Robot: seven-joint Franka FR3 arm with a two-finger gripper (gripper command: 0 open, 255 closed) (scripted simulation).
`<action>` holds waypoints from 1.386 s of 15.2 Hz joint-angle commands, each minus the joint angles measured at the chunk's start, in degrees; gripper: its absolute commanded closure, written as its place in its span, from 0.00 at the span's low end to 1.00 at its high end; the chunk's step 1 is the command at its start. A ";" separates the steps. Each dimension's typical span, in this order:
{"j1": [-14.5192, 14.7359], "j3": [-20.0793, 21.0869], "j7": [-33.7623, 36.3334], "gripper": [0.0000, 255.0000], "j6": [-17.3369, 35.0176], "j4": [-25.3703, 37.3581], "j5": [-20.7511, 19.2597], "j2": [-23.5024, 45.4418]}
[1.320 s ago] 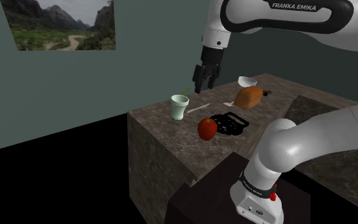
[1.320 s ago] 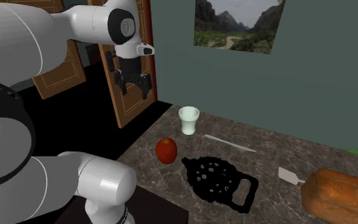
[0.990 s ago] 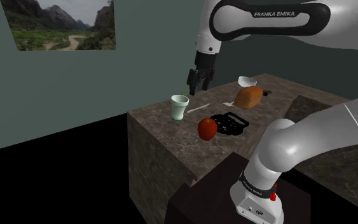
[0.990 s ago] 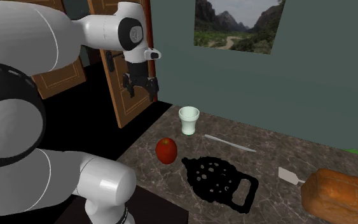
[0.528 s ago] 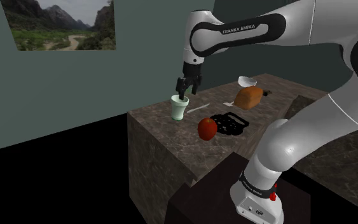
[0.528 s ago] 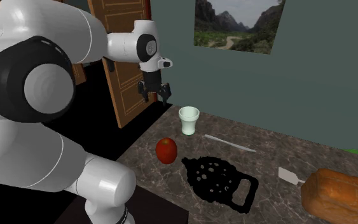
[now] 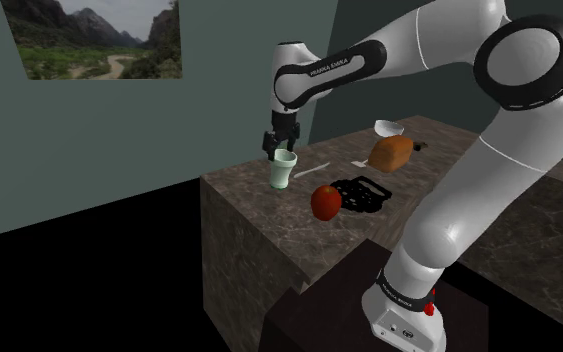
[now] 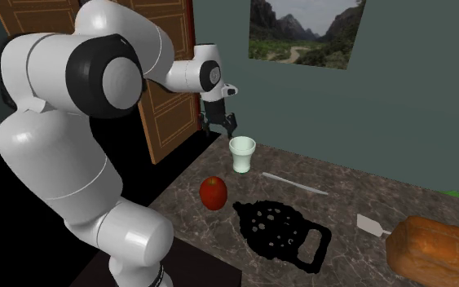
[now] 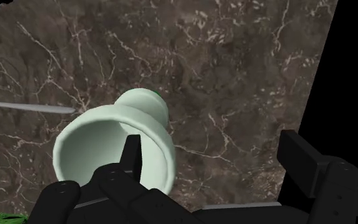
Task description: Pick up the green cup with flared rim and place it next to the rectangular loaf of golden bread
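The pale green cup [image 7: 283,168] is standing upright on the marbled counter [image 7: 364,225], beyond the red fruit [image 7: 326,202], toward the shoulder view's left. Your gripper [image 7: 274,148] is hovering just above its rim, fingers standing apart, clasping nothing.

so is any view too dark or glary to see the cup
Shoulder view: dim, but the pale cup stands out on the dark counter. Second exterior view: evenly lit, no glare. Wrist view: cup well lit, black area beyond the counter's edge.
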 commanded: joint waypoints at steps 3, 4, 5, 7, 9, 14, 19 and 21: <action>-1.06 -0.75 -0.04 0.00 3.59 4.95 -2.44 8.11; -1.26 -0.93 0.03 0.00 4.38 6.33 -3.02 10.18; -1.26 -0.95 0.03 0.00 4.41 6.40 -3.04 10.28; -1.36 -1.07 0.13 0.00 5.89 5.63 -3.21 10.98; -1.47 -1.18 0.23 0.00 7.37 4.90 -3.39 11.72; -1.67 -1.38 0.43 0.00 10.00 3.74 -3.73 13.16; -1.67 -1.38 0.43 0.00 10.00 3.74 -3.73 13.17; -1.67 -1.39 0.42 1.00 9.99 3.74 -3.73 13.16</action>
